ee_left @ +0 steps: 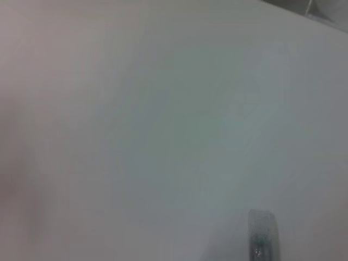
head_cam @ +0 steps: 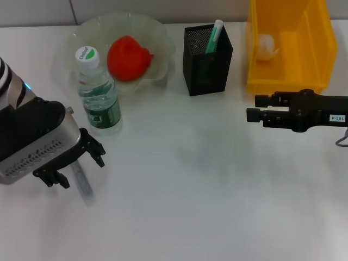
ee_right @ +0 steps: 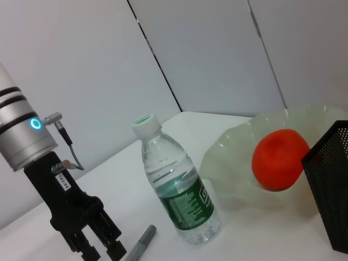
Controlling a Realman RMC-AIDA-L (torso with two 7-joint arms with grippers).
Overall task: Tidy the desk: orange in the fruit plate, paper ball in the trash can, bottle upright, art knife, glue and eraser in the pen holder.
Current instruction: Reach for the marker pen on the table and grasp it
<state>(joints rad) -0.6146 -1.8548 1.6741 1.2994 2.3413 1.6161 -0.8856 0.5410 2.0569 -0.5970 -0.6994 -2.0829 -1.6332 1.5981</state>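
The left gripper (head_cam: 73, 166) hangs over a grey knife (head_cam: 82, 182) lying flat on the desk (head_cam: 206, 185), fingers apart to take it for the pen holder (head_cam: 207, 61). The bottle (head_cam: 98, 92) already stands upright; the right gripper (head_cam: 254, 107) waits, fingers apart.

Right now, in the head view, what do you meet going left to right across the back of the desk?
Water bottle → orange in the fruit plate → black mesh pen holder → yellow bin with the paper ball.
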